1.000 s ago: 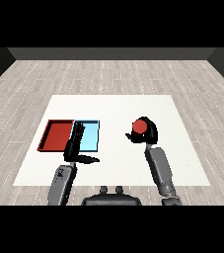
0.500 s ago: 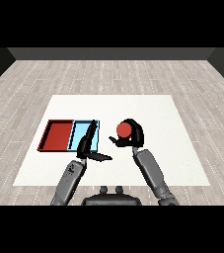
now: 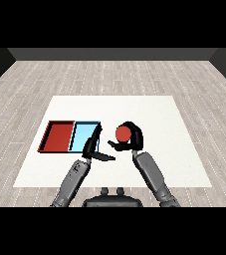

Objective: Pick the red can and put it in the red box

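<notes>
The red can (image 3: 123, 133) is in the right hand (image 3: 130, 140), above the white bench (image 3: 149, 114).

The hand curls round the can. We see the can's round red top, so it looks like it stands up straight, with its long side going up and down. The can is just right of the light blue tray (image 3: 84, 136), and the red tray (image 3: 58, 136) is on the far side of that one. I think the carry step is going on now. Next the hand needs to pass the can to the left hand, which then sets it down in the red tray. The left hand (image 3: 95, 151) is at the blue tray's near right corner, with its fingers straight and spread.
</notes>
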Tool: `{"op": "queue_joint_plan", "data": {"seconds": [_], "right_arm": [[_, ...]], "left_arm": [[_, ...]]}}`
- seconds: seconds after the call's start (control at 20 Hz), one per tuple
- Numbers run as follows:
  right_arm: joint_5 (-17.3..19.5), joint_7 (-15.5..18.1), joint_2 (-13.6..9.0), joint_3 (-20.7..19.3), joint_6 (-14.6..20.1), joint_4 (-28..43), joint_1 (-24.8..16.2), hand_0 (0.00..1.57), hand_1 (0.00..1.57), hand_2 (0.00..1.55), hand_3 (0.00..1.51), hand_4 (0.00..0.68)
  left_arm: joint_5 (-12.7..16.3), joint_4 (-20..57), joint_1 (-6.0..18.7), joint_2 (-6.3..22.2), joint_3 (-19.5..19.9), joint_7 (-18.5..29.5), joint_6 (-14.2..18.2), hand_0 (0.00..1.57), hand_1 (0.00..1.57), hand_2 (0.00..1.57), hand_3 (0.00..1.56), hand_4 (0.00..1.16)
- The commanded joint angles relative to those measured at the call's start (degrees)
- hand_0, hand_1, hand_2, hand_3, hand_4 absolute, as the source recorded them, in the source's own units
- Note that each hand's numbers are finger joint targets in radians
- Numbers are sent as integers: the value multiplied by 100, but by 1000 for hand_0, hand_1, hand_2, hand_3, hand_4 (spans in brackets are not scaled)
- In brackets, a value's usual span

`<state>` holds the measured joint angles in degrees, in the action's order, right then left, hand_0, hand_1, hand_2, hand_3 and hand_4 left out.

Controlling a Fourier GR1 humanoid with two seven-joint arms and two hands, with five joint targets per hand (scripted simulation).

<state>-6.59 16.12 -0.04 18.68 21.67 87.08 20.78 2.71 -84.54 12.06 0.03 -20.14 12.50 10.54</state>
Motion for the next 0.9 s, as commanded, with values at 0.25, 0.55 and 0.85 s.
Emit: {"op": "queue_joint_plan", "data": {"seconds": [0.25, 0.55, 0.85], "right_arm": [[-17, 290, 4, 321, 40, 91, -139, 1462, 1462, 1435, 1392, 653], [-177, 52, 4, 442, 264, -109, 345, 1469, 1469, 1437, 1386, 662], [-352, 164, 4, 915, 542, 163, 64, 1440, 1440, 1431, 1398, 658]], "left_arm": [[256, 457, 225, -3, 67, 128, -90, 0, 0, 0, 0, 0], [700, 1190, 758, -3, 38, 159, -30, 0, 0, 0, 0, 0], [1338, 1556, 1008, -3, -1143, 664, 1076, 0, 0, 0, 0, 0]]}}
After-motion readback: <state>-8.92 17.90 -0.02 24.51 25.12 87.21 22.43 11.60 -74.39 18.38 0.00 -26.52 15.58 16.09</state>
